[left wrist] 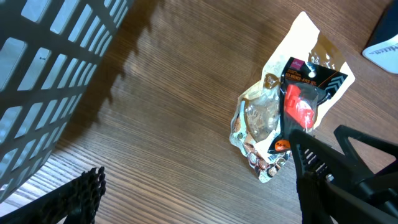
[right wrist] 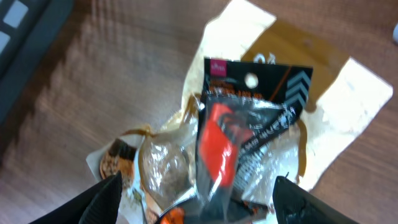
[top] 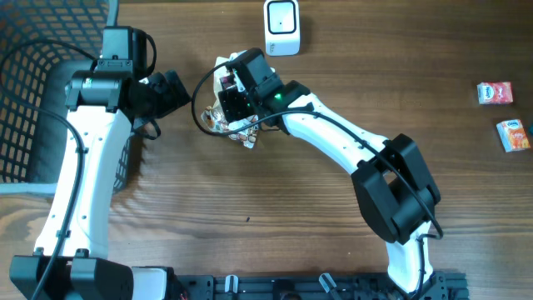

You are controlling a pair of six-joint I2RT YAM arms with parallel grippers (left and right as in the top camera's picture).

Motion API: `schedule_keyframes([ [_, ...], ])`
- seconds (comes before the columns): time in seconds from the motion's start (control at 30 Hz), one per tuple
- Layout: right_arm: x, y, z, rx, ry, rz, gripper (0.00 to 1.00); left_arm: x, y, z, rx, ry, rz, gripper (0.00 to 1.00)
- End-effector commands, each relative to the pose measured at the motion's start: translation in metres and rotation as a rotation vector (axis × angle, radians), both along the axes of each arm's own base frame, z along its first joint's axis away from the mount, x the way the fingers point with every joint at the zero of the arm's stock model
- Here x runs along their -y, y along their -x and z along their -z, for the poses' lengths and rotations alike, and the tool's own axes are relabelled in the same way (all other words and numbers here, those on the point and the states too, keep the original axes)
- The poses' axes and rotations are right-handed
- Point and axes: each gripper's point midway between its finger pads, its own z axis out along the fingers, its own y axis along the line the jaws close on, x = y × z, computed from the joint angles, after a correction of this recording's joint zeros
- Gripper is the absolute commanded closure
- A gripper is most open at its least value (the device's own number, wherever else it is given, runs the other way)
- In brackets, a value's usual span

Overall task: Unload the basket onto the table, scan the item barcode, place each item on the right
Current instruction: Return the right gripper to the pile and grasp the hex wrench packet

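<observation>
A small pile of packets lies on the wooden table. On top is a black card packet with a red item, over a clear snack bag and a white and brown bag. My right gripper is down over the pile, open, with one finger on each side of the black packet. Whether the fingers touch it I cannot tell. My left gripper hangs open just left of the pile with only bare table between its fingers. The white scanner stands at the back.
A black mesh basket fills the left side. Two small snack packets lie at the far right. The scanner's corner shows in the left wrist view.
</observation>
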Motion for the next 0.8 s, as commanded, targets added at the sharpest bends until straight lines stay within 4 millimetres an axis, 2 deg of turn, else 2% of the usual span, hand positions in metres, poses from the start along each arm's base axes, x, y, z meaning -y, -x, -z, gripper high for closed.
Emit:
schedule_keyframes([
  [0.0, 0.003, -0.007, 0.012, 0.052, 0.07, 0.029, 0.22, -0.004, 0.003, 0.003, -0.019, -0.007, -0.026, 0.0],
  [0.1, 0.004, -0.007, 0.037, 0.024, 0.098, 0.03, 0.22, -0.005, 0.012, 0.006, -0.055, -0.002, -0.055, 0.0],
  [0.2, 0.003, -0.007, 0.047, 0.011, 0.1, 0.032, 0.22, -0.005, 0.013, 0.006, -0.061, 0.004, -0.072, 0.0],
  [0.3, 0.004, -0.006, 0.057, -0.003, 0.112, 0.031, 0.33, -0.005, 0.013, 0.006, -0.06, 0.004, -0.072, 0.0],
  [0.4, 0.005, -0.005, 0.063, -0.014, 0.123, 0.03, 0.38, -0.005, 0.013, 0.006, -0.06, 0.004, -0.072, 0.0],
  [0.47, 0.009, -0.007, 0.063, 0.0, 0.145, 0.039, 0.51, -0.005, 0.013, 0.006, -0.06, 0.004, -0.072, 0.0],
  [0.5, 0.016, -0.009, 0.064, 0.009, 0.173, 0.062, 0.59, -0.005, 0.013, 0.006, -0.06, 0.004, -0.072, 0.0],
  [0.63, 0.045, -0.011, 0.058, 0.023, 0.297, 0.135, 0.66, -0.005, 0.012, 0.006, -0.057, 0.004, -0.072, 0.0],
  [0.77, 0.104, -0.012, 0.038, -0.004, 0.425, 0.266, 0.67, -0.005, 0.011, 0.006, -0.052, 0.004, -0.072, 0.0],
])
